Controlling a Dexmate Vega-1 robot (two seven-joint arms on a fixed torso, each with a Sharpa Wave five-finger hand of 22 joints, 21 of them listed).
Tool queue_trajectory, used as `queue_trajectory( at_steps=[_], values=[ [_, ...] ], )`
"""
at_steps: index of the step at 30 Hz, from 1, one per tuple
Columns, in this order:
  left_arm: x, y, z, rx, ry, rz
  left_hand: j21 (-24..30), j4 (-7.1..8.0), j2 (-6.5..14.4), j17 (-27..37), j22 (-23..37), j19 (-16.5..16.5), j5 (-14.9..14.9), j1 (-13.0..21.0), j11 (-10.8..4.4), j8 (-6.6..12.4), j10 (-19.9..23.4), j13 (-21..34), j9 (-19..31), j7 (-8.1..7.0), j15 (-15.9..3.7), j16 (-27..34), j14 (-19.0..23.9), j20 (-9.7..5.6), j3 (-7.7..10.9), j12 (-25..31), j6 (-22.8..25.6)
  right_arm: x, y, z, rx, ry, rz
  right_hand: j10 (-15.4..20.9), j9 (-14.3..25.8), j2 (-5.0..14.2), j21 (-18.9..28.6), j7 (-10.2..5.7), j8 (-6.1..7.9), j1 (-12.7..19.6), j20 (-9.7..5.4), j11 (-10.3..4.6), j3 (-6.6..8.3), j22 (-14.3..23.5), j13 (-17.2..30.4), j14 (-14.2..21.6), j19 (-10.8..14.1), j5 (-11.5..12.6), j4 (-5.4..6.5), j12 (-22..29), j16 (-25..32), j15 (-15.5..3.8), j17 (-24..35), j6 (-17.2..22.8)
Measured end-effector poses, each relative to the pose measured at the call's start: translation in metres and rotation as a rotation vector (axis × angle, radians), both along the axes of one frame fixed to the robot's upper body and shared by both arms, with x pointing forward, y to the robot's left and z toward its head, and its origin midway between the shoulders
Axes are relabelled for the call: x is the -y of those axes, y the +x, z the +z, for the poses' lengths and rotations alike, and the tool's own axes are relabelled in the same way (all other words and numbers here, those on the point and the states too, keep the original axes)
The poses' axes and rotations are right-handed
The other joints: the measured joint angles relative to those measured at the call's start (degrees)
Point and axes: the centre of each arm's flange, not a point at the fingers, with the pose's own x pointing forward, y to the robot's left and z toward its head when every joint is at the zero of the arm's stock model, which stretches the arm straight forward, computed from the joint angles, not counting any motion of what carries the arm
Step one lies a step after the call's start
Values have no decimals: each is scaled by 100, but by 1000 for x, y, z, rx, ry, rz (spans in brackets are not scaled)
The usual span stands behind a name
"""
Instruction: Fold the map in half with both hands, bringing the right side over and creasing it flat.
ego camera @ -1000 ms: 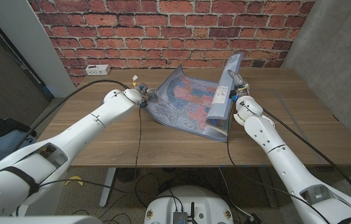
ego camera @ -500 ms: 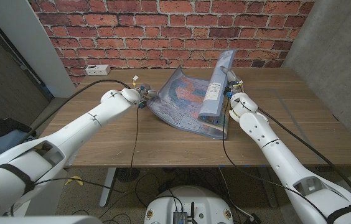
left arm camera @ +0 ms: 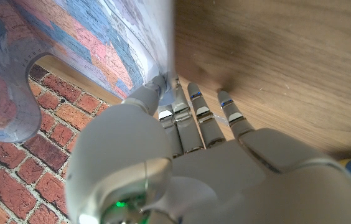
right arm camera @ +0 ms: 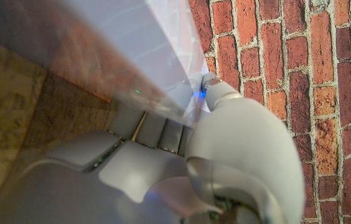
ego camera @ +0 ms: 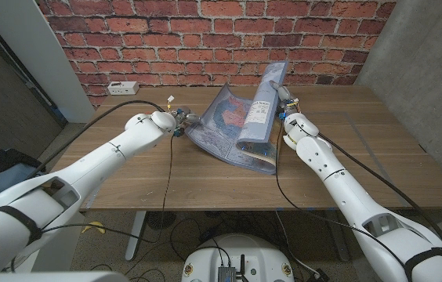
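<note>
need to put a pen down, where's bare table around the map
Bare wood lies along the table's near edge, in front of the map, between the two arms. More lies right of the right hand toward the concrete wall, and at the far left corner by the power strip. Around the map, between both hands, it is crowded.

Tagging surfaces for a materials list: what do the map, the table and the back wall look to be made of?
Map: likely laminated or glossy paper; printed colours, and the lifted right side curls smoothly in the right robot hand rather than creasing.
Table: wood or wood veneer, matte, with visible brown grain.
Wall: red brick with pale mortar lines, rough; could be facing.
</note>
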Motion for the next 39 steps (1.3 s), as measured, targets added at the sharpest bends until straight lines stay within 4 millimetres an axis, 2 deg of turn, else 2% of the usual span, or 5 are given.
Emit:
queue_trajectory(
  at_steps=[14,25,33,39],
  values=[
    [0,1,-5,-10,4,-21,-1,0,-2,1,-3,-17,0,-2,0,-21,0,-1,8,0,0,0,0,-19,0,-4,0,-14,7,1,-23,-30,14,1,19,-1,108,0,-47,-1,0,-1,13,-55,25,0,-1,0,13,-15,0,0,0,0],
    [0,2,-7,-18,5,-33,-1,0,-2,1,0,-16,0,-2,0,-62,1,-4,7,0,29,0,-33,-18,0,-21,0,-23,15,1,-52,-99,-46,10,19,-1,180,0,-52,-1,1,-10,-11,-109,26,0,-1,-1,38,-22,-44,0,-1,0],
    [0,3,-8,-23,4,-38,-2,0,-3,1,1,-16,0,-3,0,-77,1,27,35,0,11,0,-51,-18,0,-21,0,-27,21,-1,-69,-131,-69,-4,19,-2,223,0,-91,-2,1,4,-10,-153,26,0,-1,-1,40,-45,-122,0,-42,0],
    [2,4,-7,-25,6,-46,-5,0,-3,1,0,-16,0,-3,0,-82,1,28,35,0,11,0,-51,-18,0,-22,0,-34,30,-1,-89,-152,-75,-50,19,-16,262,0,-178,-18,32,15,36,-226,48,-1,-32,-4,85,-102,-322,-1,-164,0]
  ],
)
